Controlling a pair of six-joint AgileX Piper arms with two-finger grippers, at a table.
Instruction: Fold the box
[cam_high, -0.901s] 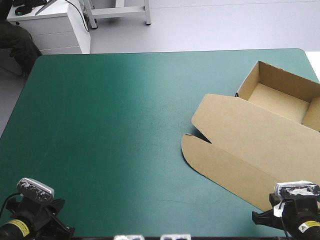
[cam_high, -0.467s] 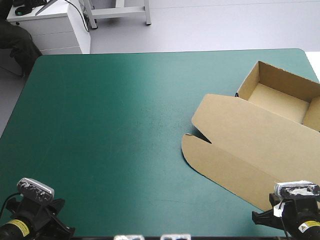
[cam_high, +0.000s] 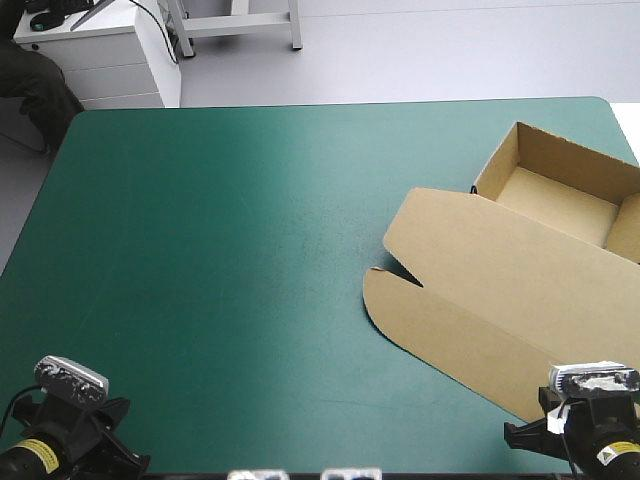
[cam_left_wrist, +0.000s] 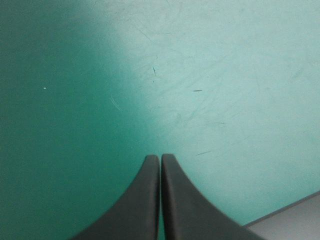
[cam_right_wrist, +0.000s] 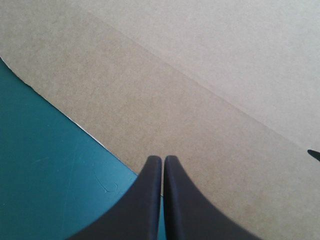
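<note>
The brown box (cam_high: 520, 270) lies at the table's right side as an open tray (cam_high: 560, 195) toward the far right, its lid (cam_high: 480, 300) spread flat toward the near edge. Both arms sit at the near edge. My left gripper (cam_left_wrist: 160, 159) is shut over bare teal-green cover, far from the box. My right gripper (cam_right_wrist: 163, 160) is shut, its tips just above the near edge of the flat lid (cam_right_wrist: 190, 90), holding nothing.
The teal-green cover (cam_high: 220, 260) is bare across the left and middle of the table. Beside the left gripper the table's near edge (cam_left_wrist: 285, 215) shows. A white drawer cabinet (cam_high: 100, 60) stands beyond the far left corner.
</note>
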